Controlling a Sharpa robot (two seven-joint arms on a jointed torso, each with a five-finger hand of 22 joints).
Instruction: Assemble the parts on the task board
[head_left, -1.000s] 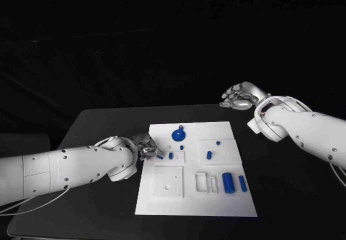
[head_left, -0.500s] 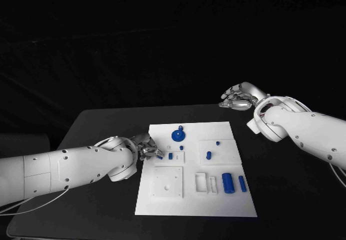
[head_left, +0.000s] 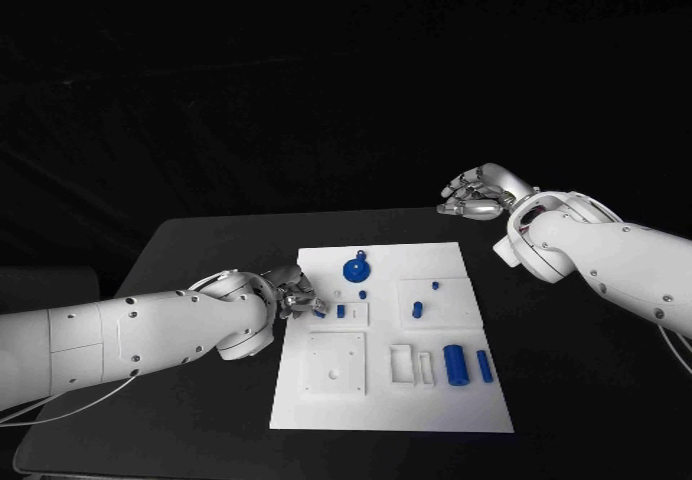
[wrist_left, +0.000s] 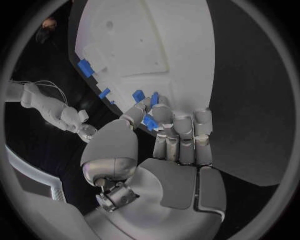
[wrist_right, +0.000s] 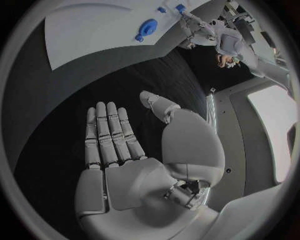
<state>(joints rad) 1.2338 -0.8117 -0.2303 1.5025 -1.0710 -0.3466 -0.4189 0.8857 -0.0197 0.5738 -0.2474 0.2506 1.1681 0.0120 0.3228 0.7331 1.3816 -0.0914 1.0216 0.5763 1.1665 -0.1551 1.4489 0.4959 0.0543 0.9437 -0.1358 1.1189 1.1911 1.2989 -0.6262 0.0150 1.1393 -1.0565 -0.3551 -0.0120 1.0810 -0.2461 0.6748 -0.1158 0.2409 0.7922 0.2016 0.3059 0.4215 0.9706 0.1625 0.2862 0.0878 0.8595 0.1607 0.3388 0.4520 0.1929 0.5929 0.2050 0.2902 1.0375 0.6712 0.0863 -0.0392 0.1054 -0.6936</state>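
The white task board (head_left: 335, 400) lies in the middle of the black table. My left hand (head_left: 294, 293) sits at the board's left edge and pinches a small blue part (wrist_left: 150, 122) between thumb and fingers, low over the board (wrist_left: 162, 40). Two small blue pegs (head_left: 342, 311) stand just beside those fingertips. A round blue disc (head_left: 355, 269) lies near the far edge. A blue cylinder (head_left: 456, 364) and a blue bar (head_left: 485, 366) lie at the near right. My right hand (head_left: 482, 191) hovers past the table's far right corner, its fingers (wrist_right: 109, 135) straight and holding nothing.
A square white recessed plate (head_left: 335, 365) and two white slots (head_left: 411, 365) sit on the near half of the board. Two more small blue pieces (head_left: 417, 309) rest in the middle right. Bare black table (head_left: 202, 260) flanks the board.
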